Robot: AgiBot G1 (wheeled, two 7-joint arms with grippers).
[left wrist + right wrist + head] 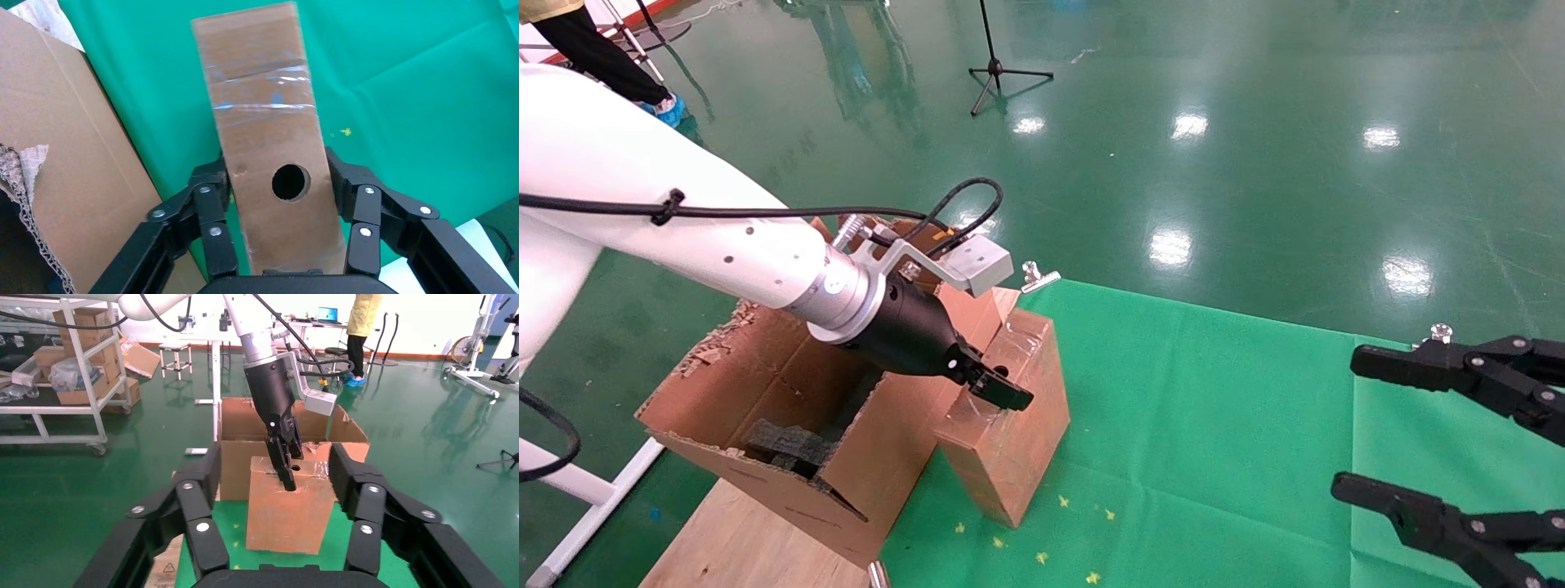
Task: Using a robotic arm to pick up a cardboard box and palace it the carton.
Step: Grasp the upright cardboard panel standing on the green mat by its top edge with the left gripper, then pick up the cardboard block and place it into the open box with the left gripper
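Observation:
The small brown cardboard box [1009, 445] stands upright on the green cloth, right beside the carton. Its taped top face has a round hole [291, 182]. My left gripper [1001, 392], on the white robotic arm [682, 237], is closing on the box's narrow top, one finger on each side [276, 168]. The large carton [764, 367] with torn flaps holds black foam [789, 445]. In the right wrist view the box [284, 508] stands in front of the carton [238, 422]. My right gripper [1344, 425] is open and empty at the right.
The green cloth [1214, 408] covers the table, with a metal clamp [1038, 278] at its far edge. The carton rests on a wooden board [731, 539]. A tripod stand [997, 69] stands on the floor. Shelves [73, 367] and a person [361, 331] are far off.

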